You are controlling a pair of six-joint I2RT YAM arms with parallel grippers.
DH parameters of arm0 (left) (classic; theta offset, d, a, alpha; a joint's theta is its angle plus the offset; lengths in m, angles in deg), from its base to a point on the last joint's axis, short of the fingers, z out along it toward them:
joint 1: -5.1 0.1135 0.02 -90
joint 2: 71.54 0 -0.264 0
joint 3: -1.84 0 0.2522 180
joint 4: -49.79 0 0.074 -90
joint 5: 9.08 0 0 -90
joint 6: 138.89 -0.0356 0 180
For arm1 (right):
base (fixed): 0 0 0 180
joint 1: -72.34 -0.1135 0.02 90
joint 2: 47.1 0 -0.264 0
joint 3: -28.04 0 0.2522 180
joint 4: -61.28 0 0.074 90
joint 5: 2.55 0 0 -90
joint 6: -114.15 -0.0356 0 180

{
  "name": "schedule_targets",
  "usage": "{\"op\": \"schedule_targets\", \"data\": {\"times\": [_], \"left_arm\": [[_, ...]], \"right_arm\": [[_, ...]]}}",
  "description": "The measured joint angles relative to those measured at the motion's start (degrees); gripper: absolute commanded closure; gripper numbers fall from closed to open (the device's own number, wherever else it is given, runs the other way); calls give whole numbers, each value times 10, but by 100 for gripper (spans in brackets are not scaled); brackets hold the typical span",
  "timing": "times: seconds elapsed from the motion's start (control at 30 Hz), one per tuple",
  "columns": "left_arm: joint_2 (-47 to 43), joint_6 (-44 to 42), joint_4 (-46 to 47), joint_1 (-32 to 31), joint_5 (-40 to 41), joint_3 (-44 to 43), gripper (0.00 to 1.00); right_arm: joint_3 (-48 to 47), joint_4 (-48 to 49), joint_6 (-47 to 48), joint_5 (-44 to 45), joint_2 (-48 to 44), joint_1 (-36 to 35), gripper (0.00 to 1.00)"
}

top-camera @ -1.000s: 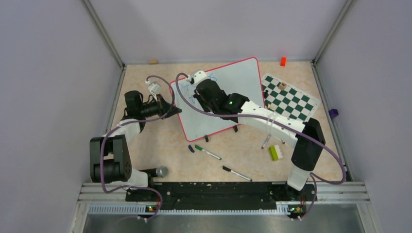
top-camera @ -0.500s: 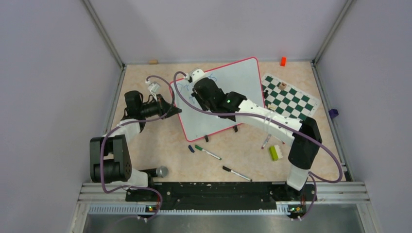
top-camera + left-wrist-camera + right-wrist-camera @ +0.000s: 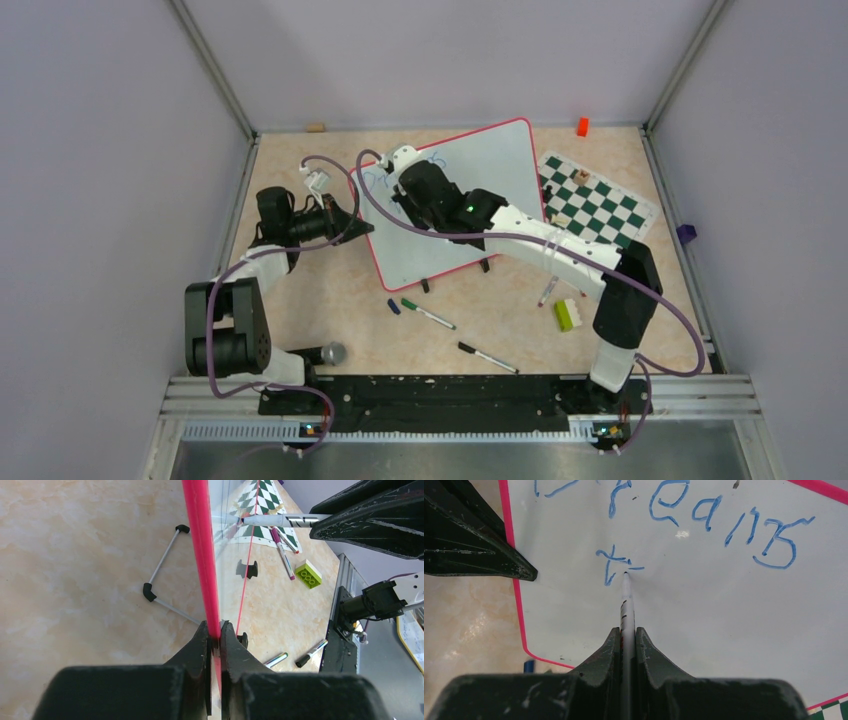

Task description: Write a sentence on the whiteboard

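Marbled tabletop (image 3: pixel 330 290), whiteboard (image 3: pixel 490 170), sentence (image 3: pixel 704 520) cut off at top; left pincer (image 3: pixel 214 635) tight on frame (image 3: pixel 200 540), right pincer (image 3: pixel 626 635) tight on marker (image 3: pixel 626 605).

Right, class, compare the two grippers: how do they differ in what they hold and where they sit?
The left gripper clamps the red frame of the whiteboard; the right gripper clamps a marker. The left gripper sits at the board's edge; the right gripper is over its face, marker tip at a blue t. Both are shut.
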Motion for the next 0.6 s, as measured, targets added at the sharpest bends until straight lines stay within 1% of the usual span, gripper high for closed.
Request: {"op": "schedule_targets", "data": {"times": [0.33,0.6], "left_arm": [[0,0,0,0,0,0,100],[0,0,0,0,0,0,100]], "right_arm": [[1,-21,4,2,0,0,100],[1,-21,4,21,0,0,100]]}}
